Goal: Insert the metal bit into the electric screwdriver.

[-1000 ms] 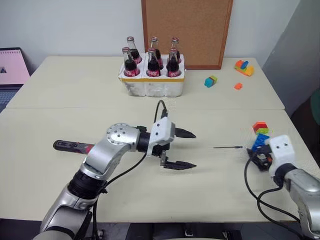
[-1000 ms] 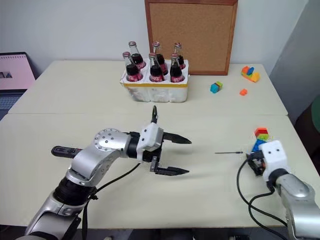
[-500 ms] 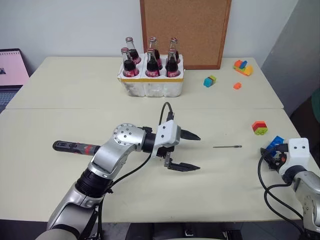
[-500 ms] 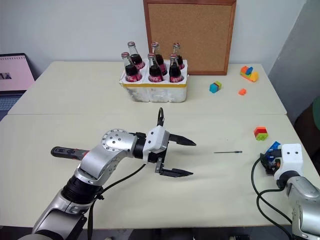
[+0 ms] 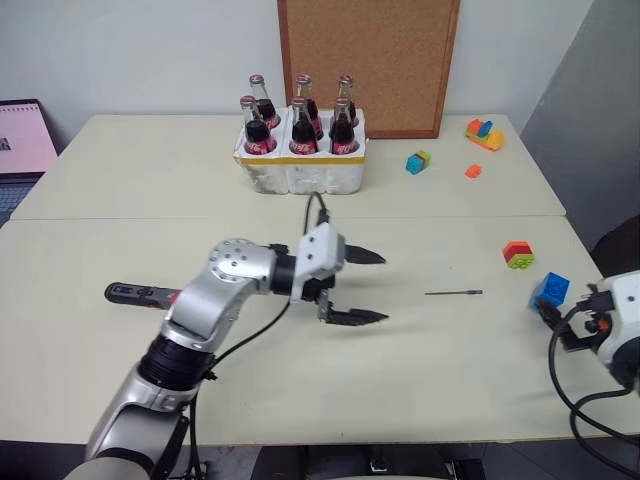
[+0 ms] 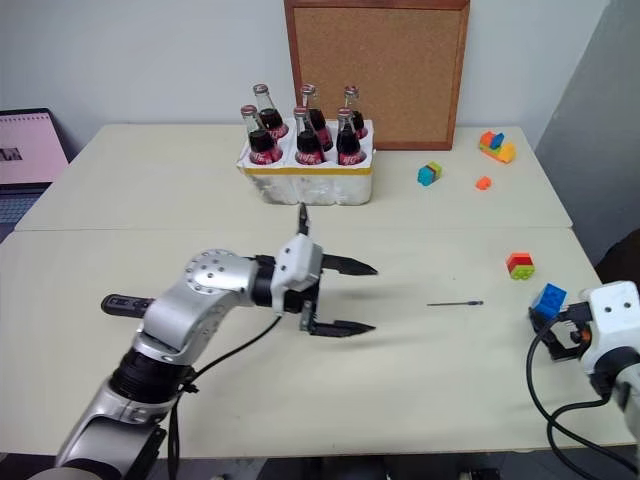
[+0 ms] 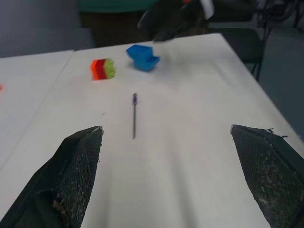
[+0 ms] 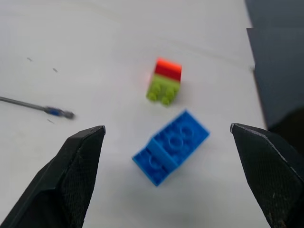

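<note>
Right gripper point(image 8: 166, 180) pulled back, blue brick point(image 5: 549, 290) released; both grippers wide, empty. One metal bit point(image 5: 453, 293), one electric screwdriver point(image 5: 140, 294).

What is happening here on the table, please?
A two-armed robot is set to fit the metal bit into the electric screwdriver, but both lie untouched and far apart on the table. The left gripper hovers between them, jaws open and empty. The right gripper, also open, is above a blue brick.
</note>
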Robot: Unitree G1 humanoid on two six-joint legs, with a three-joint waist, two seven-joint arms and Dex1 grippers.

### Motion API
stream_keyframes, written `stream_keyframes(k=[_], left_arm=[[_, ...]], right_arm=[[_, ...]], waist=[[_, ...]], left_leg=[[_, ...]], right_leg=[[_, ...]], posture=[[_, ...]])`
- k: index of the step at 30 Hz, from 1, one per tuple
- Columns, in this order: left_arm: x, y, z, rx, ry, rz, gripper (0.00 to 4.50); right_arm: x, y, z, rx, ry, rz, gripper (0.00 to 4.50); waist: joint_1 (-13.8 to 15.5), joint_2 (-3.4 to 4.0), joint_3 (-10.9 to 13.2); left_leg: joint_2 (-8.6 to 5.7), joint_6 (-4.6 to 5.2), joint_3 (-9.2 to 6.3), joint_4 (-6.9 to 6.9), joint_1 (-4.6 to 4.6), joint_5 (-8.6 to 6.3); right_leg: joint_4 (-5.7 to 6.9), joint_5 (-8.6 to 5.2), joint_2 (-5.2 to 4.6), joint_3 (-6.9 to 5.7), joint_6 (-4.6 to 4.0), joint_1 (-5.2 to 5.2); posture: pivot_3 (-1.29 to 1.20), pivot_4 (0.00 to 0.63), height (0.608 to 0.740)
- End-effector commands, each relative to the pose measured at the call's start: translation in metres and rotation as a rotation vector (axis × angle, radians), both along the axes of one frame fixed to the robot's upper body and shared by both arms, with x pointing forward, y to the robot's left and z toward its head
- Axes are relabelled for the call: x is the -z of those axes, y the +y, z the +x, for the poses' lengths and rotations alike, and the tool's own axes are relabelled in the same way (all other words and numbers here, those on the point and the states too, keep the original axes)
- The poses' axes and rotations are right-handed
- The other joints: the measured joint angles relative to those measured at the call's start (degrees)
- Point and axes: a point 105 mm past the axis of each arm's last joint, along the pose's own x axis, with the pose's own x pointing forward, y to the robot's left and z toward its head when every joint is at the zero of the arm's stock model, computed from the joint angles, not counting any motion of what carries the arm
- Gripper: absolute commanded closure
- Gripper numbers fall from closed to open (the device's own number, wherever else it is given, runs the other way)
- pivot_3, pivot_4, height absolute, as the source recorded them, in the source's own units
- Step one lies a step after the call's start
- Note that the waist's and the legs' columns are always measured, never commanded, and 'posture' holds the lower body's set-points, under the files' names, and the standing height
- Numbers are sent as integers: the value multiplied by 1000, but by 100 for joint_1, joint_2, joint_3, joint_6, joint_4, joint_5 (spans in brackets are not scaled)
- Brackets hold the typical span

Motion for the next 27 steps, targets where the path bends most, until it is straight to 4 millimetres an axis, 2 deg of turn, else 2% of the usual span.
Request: stream_keyframes(k=[1, 3, 7, 9, 15, 18, 21, 27], left_arm=[[-21, 22, 3, -50, -72, 20, 0], [-24, 36, 6, -87, -87, 53, 0], [-26, 79, 5, -181, -102, 198, 0], [-26, 94, 3, -218, -96, 240, 0], [-22, 140, -9, -291, -97, 452, 0], [-16, 163, -15, -275, -78, 592, 0], [-11, 177, -15, -244, -47, 682, 0], [4, 197, -1, -197, -31, 854, 0]], right_arm=[[-23, 51, -2, -300, -38, -18, 63], [-26, 75, -5, -449, -23, -19, 63], [-34, 135, -11, -819, -26, 0, 63], [-34, 149, -12, -919, -14, -1, 63], [-30, 169, -4, -1053, 6, -15, 63], [-24, 179, -2, -1095, 24, -14, 63], [-21, 192, -3, -1132, 36, 17, 63], [-11, 211, -9, -1156, 37, 15, 63]], waist=[[11, 0, 0], [-1, -2, 4], [-4, -9, 8], [6, -11, 12], [60, -23, 18], [62, -25, 20], [60, -22, 22], [80, -22, 22]], left_leg=[[3, 0, -1, 0, 0, 0], [3, 0, -8, -1, 0, 0], [3, 0, -6, 0, 0, 0], [2, 0, -8, -1, 4, 0], [4, 0, -6, 0, -14, 0], [5, 1, -6, -1, -16, -1], [1, 2, -4, -3, -13, -1], [-7, 2, -5, 0, -13, -1]], right_leg=[[1, 0, 2, -1, 0, 0], [0, 0, 4, -9, 0, 1], [-3, 0, 6, -8, -1, -2], [-10, -1, 5, -10, -1, -4], [-38, -3, -10, -12, 3, -7], [-40, -4, -38, -13, 4, -9], [-36, -5, -39, -16, 3, -10], [-22, -6, -21, -24, 1, -13]], posture=[[0, 150, 740], [0, 150, 740], [0, 150, 740], [0, 150, 740], [0, 150, 740], [0, 150, 740], [0, 150, 740], [0, 150, 740]])
